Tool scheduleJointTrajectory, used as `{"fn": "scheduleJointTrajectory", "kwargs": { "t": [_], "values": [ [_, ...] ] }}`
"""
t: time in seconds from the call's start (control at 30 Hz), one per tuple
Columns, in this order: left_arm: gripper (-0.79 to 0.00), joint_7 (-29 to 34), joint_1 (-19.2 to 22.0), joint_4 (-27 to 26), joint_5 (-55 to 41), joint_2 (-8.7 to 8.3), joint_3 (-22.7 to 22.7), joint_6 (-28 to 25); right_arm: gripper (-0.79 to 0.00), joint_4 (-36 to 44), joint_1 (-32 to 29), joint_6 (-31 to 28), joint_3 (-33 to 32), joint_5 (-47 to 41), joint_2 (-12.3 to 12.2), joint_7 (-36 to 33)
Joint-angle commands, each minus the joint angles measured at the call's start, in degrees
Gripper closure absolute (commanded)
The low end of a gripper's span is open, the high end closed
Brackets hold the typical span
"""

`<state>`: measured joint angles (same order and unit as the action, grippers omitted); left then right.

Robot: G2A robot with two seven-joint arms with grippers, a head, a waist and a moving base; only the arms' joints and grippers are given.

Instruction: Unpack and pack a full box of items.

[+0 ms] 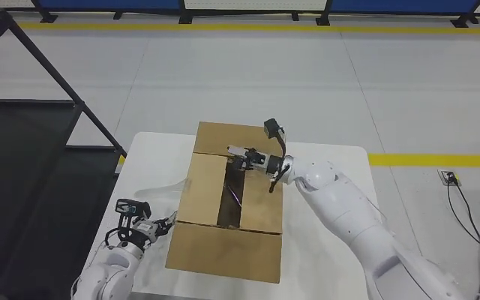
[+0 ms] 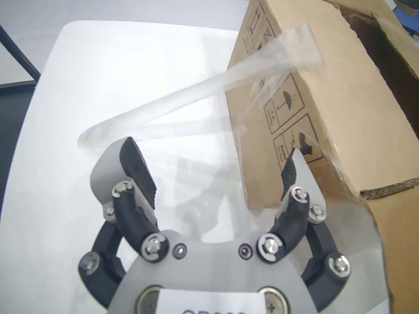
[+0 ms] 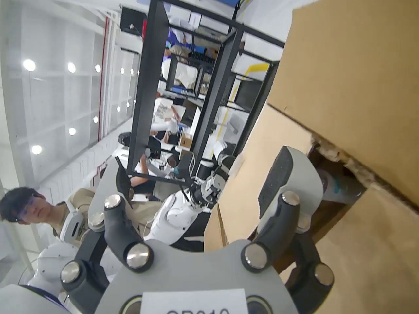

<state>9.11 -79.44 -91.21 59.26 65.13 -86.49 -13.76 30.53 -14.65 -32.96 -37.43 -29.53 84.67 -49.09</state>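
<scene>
Box position: the cardboard box stands in the middle of the white table.
Box axis: its long side runs from left to right, a little turned; the opening faces up.
Flaps: the near end flap lies folded out toward the robot. The far end flap is also turned outward. The left and right flaps lie almost flat, with a dark slit between them along the short axis.
Tape: a strip of clear tape hangs from the upper edge of the box's left wall and stretches down toward the table.
Hard to see: the inside of the box is dark. In the right wrist view something pale shows in the gap (I cannot tell what it is).
Left gripper: it is at the near left corner of the box, low over the table. Its fingers are spread wide and hold nothing. One fingertip is just at the box wall, but contact is not sure.
Right gripper: it is above the far end of the slit and looks spread, with nothing in it. One finger lies at the flap edge, and the other is hard to make out.
</scene>
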Motion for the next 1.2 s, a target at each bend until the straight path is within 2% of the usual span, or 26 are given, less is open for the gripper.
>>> {"fn": "scheduleJointTrajectory", "kwargs": {
  "t": [0.0, 0.13, 0.3, 0.47, 0.77, 1.17],
  "values": [
    [-0.785, -0.25, -0.09, -0.07, 0.18, 0.04, 0.29, -0.07, -0.785, 1.04, 0.07, 2.51, 0.43, 1.97, 0.04, -1.25],
    [-0.785, -0.64, -0.58, -0.30, -0.04, 0.06, 0.36, -0.67, -0.785, 2.21, 0.49, 8.31, 1.26, 4.79, 0.40, -2.83],
    [-0.785, -1.32, -1.44, -0.79, 0.23, 0.01, 0.07, -1.43, -0.785, 2.13, 1.10, 15.22, 2.63, 8.32, 1.45, -1.53],
    [-0.785, -2.52, -2.28, -0.96, -0.15, -0.01, -0.86, -1.01, -0.785, 0.90, 1.52, 18.36, 3.04, 8.89, 2.62, -2.22],
    [-0.785, -4.88, -5.65, -3.10, -3.47, -0.28, -4.21, -4.12, -0.785, -2.76, 1.00, 12.72, 1.95, 4.80, 5.22, -3.28],
    [-0.785, -9.15, -13.52, -11.83, -2.20, -0.72, -7.82, -9.77, -0.785, -7.24, 2.11, 7.03, -2.34, -3.70, 7.31, -8.09]
  ]
}}
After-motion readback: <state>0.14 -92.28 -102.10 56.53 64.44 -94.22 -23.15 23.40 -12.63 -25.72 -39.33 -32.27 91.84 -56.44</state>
